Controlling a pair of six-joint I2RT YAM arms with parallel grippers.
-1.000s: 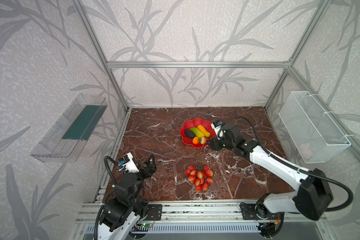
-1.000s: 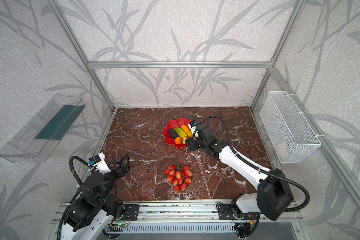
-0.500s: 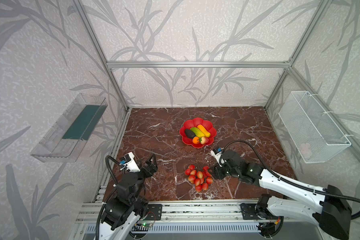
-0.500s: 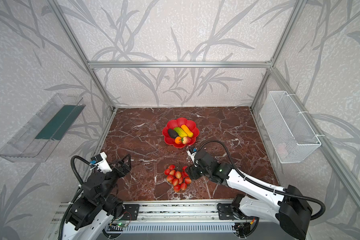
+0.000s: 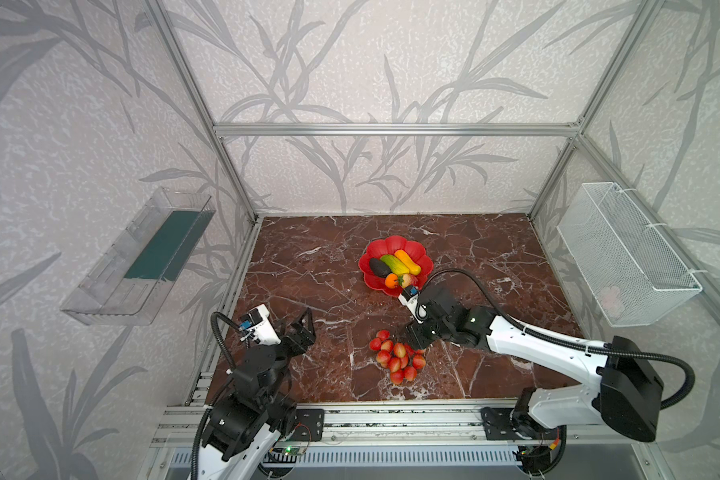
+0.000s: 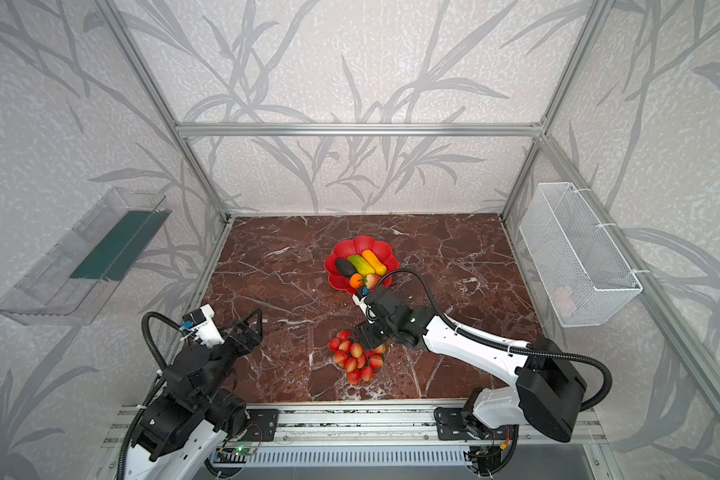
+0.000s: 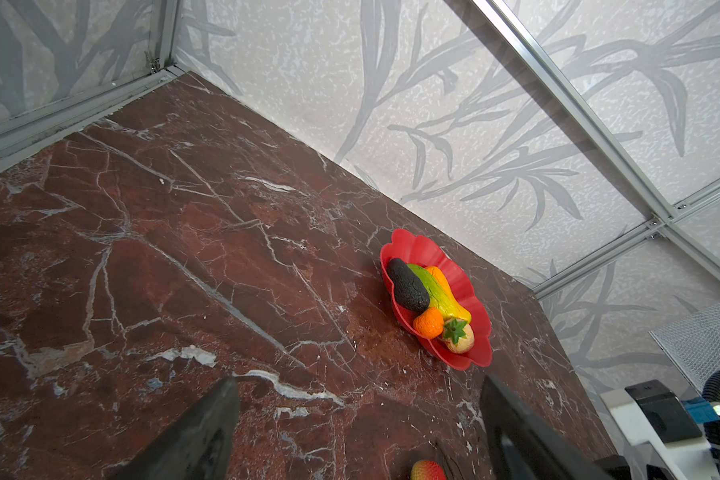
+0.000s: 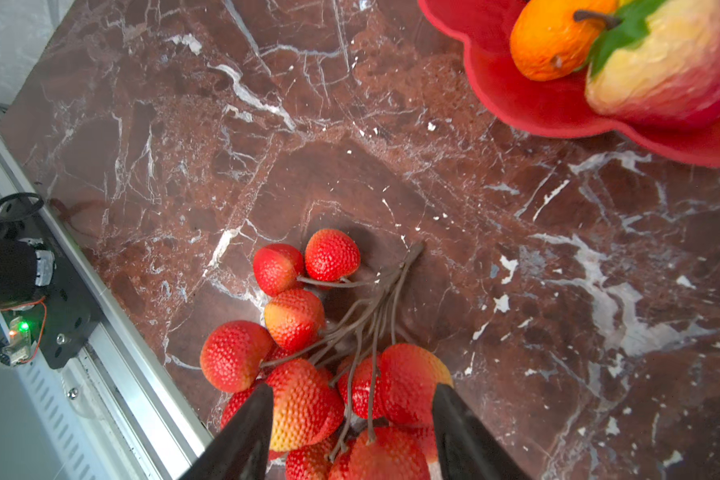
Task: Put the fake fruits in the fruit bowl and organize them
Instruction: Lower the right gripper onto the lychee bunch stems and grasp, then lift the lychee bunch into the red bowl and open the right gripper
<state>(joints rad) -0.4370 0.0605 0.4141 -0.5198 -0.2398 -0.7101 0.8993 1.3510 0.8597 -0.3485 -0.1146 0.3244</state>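
Two grippers work over a marble table [image 5: 308, 270]. At 8 o'clock, the left gripper [image 5: 302, 322] hangs wide open, empty and unmoved. At 6 o'clock the bunch of red berries [image 5: 395, 357] lies where it was. The right gripper [image 8: 352, 388], at the fruit bowl [image 5: 385, 243] a second ago, now straddles the bunch with narrowed jaws, the grip uncertain. Farther back, near centre, the bowl holds five fake fruits [image 5: 391, 262].

Pale wallpaper [image 5: 350, 62] printed with grey leaf sprays covers every wall, framed by aluminium struts [image 5: 391, 129]. The floor is a red-brown marble slab [image 5: 308, 257] veined with white. Well apart from the left gripper [image 5: 299, 325], on its outer side, a clear plastic tray [image 5: 138, 266] hangs on the wall. Well out from the right gripper [image 5: 412, 338], a white wire-mesh basket [image 5: 624, 253] hangs on the opposite wall. The light is soft and even.
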